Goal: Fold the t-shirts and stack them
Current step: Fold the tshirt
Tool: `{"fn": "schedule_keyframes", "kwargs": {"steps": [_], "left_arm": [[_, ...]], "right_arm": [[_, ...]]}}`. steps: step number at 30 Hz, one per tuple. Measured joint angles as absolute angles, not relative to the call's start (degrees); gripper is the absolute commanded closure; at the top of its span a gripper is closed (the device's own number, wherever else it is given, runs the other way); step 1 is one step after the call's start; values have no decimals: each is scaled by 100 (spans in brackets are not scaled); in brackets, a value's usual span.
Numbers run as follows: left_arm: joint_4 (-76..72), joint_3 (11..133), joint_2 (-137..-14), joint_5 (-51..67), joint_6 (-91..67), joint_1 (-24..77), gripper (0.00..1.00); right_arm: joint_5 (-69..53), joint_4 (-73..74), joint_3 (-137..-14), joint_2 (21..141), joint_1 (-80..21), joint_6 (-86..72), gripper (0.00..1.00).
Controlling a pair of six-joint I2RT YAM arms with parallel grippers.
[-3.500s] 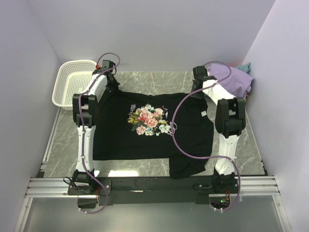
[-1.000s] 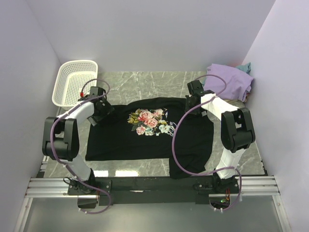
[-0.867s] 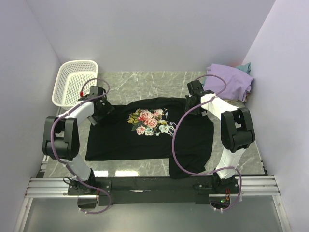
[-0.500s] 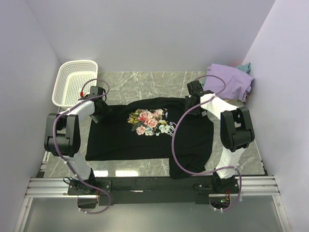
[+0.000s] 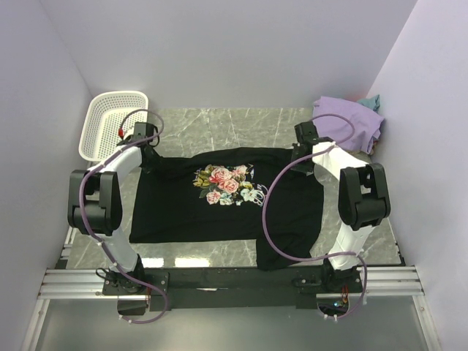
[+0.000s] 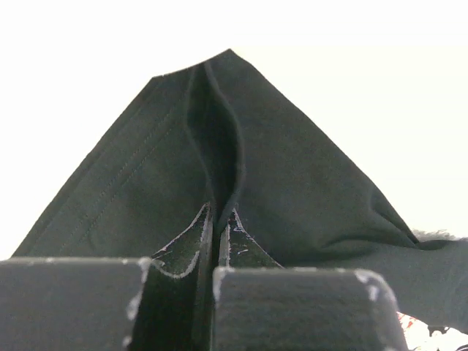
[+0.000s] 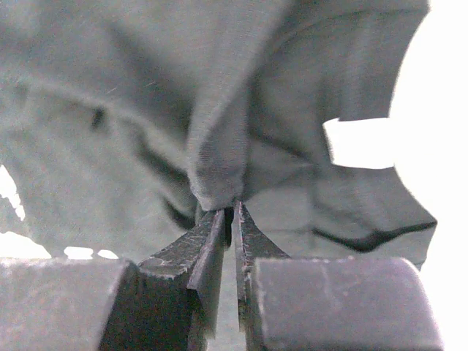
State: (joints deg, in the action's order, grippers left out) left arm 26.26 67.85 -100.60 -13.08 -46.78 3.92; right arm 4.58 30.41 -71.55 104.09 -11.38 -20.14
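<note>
The black t-shirt (image 5: 219, 201) with the pink-rose print lies spread flat on the marble table, one sleeve reaching the near edge. My left gripper (image 5: 148, 153) sits at its far left hem corner, shut on a raised fold of black cloth (image 6: 212, 146). My right gripper (image 5: 302, 152) is at the far right shoulder, its narrow jaws pinching a bunched fold of the same shirt (image 7: 219, 168). The lavender t-shirt (image 5: 349, 121) lies crumpled at the back right, with a bit of the teal t-shirt (image 5: 373, 101) showing behind it.
A white perforated basket (image 5: 99, 135) stands at the back left, just beyond the left gripper. Purple cables loop from both arms over the shirt. Walls close in on three sides, and the metal rail (image 5: 234, 281) runs along the near edge.
The left gripper closed on the shirt's left hem corner and shifted toward the near left. The right gripper moved a little toward the near edge, still holding its fold.
</note>
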Motion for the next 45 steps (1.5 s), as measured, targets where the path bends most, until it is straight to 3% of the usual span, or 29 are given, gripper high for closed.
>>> {"fn": "schedule_keyframes", "kwargs": {"steps": [8, 9, 10, 11, 30, 45], "left_arm": [[2648, 6912, -10057, -1343, -4532, 301, 99], [2646, 6914, -10055, -1341, -4508, 281, 99], [2644, 6914, -10055, -1341, -4488, 263, 99], [2644, 6914, -10055, -1341, -4464, 242, 99], [2703, 7231, -9959, -1179, -4237, -228, 99], [3015, 7443, -9909, -1092, -4110, -556, 99]], "right_arm": [[397, 2932, -7240, 10495, -751, -2003, 77], [351, 2915, -7262, 10527, -753, -1997, 81], [311, 2906, -7288, 10565, -753, -1986, 99], [274, 2886, -7299, 10589, -753, -1981, 100], [-49, 2812, -7531, 10031, -526, -1984, 100], [508, 3197, -7883, 9483, -180, -2064, 100]]}}
